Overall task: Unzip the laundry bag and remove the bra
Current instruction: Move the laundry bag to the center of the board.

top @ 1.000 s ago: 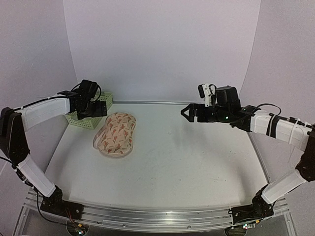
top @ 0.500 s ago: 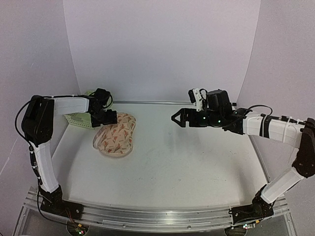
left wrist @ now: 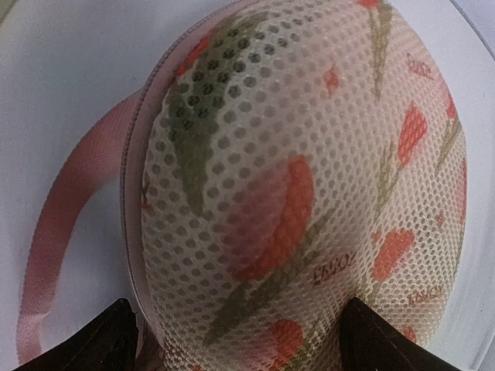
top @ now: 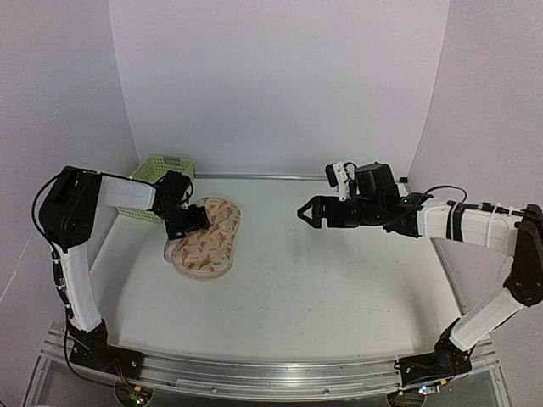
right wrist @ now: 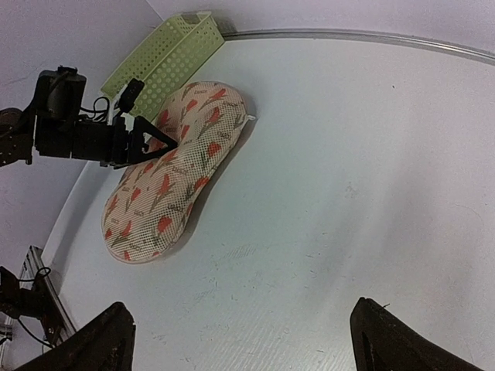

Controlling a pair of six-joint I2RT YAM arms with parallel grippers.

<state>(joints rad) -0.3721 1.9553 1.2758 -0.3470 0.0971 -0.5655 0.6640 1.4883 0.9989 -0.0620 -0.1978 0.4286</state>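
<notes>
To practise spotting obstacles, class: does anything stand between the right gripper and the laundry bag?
Nothing visible does. Only bare table lies between the right gripper and the laundry bag; the left gripper sits at the bag's left side, off that path.

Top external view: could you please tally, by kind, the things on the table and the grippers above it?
laundry bag: 1
green basket: 1
grippers: 2, the left gripper and the right gripper
Total: 4
</notes>
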